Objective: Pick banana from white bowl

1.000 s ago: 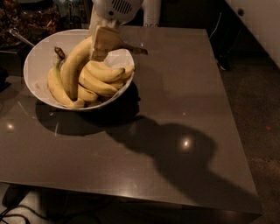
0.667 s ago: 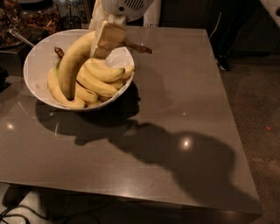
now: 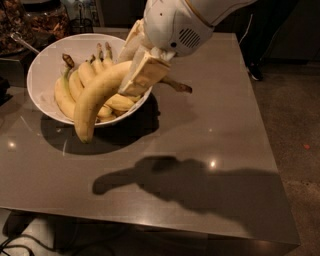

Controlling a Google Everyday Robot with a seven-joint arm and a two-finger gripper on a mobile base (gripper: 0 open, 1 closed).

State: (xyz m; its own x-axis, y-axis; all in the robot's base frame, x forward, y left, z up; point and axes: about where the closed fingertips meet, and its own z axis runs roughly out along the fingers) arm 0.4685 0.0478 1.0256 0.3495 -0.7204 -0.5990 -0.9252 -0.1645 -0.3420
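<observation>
The banana (image 3: 97,97) is long, curved and yellow, with a dark brown stem (image 3: 177,86) sticking out to the right. My gripper (image 3: 136,65) is shut on its upper part and holds it in the air over the near rim of the white bowl (image 3: 42,70). The banana's lower tip hangs down past the bowl's front rim. Several shorter yellow bananas (image 3: 75,87) lie in the bowl. The white arm housing (image 3: 175,25) hides the bowl's far right rim.
The bowl stands at the back left of a glossy grey table (image 3: 200,150). A metal spoon or ladle handle (image 3: 22,42) and dark containers (image 3: 30,15) sit behind the bowl at the far left. The table's right edge borders the floor (image 3: 295,125).
The banana has been lifted out of the pile and swung toward the front rim of the bowl. The gripper stayed at about the same height and the view did not move.
</observation>
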